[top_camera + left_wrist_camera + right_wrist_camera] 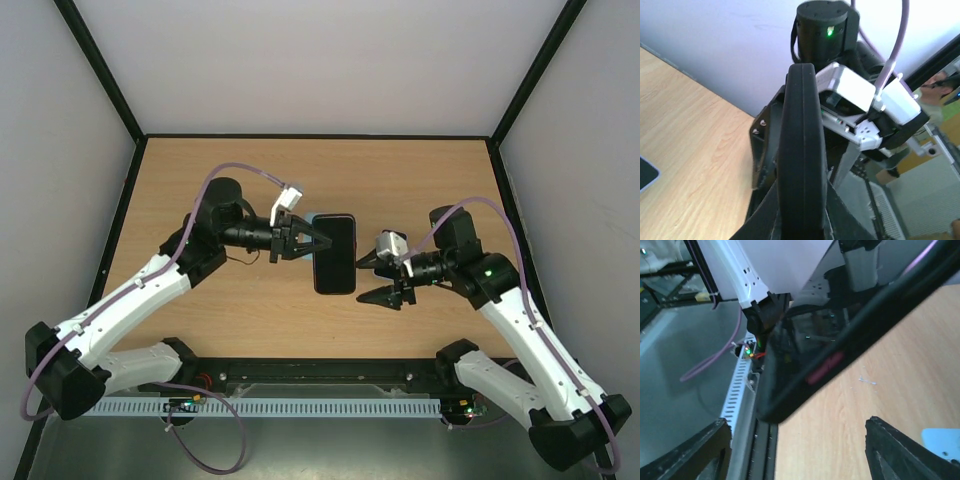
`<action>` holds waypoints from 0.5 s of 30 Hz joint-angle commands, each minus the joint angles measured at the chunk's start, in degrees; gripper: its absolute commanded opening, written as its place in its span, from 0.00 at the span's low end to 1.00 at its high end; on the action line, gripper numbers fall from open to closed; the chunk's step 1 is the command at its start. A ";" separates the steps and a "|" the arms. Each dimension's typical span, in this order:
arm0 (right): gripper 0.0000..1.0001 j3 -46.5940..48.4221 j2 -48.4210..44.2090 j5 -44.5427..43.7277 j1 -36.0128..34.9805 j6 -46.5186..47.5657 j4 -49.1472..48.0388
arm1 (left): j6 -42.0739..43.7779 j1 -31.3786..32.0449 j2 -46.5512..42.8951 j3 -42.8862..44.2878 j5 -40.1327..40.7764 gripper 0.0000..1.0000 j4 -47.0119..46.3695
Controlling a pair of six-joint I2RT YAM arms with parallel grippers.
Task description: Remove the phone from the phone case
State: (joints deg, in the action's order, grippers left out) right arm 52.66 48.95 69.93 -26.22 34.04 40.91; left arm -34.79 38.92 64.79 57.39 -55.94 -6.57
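A wooden table (pixel 250 180) with light grain fills the middle of the top view. White walls (pixel 320 60) stand behind it and on both sides, and black frame posts (pixel 100 70) run along the corners in the upper left and upper right. At the lower edge a black rail (pixel 320 372) borders the table. Below the rail lie a white slotted strip (pixel 300 408) and a grey floor (pixel 330 450). The light is even and soft, with only weak shadows.

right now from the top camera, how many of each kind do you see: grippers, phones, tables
two-finger grippers: 2 (left gripper, right gripper)
black rectangular phones: 2 (one in its case, one on the table)
light wooden table: 1
total: 5
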 commanded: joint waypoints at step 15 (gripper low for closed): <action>0.56 10.01 12.77 0.96 -4.71 2.72 13.04 | 26.60 2.26 0.76 12.19 3.68 0.03 21.17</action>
State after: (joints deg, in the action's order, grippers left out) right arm 61.25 61.28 70.41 -29.82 35.24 50.78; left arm -10.59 40.86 66.08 65.06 -50.74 15.99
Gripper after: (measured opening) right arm 0.566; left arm 0.110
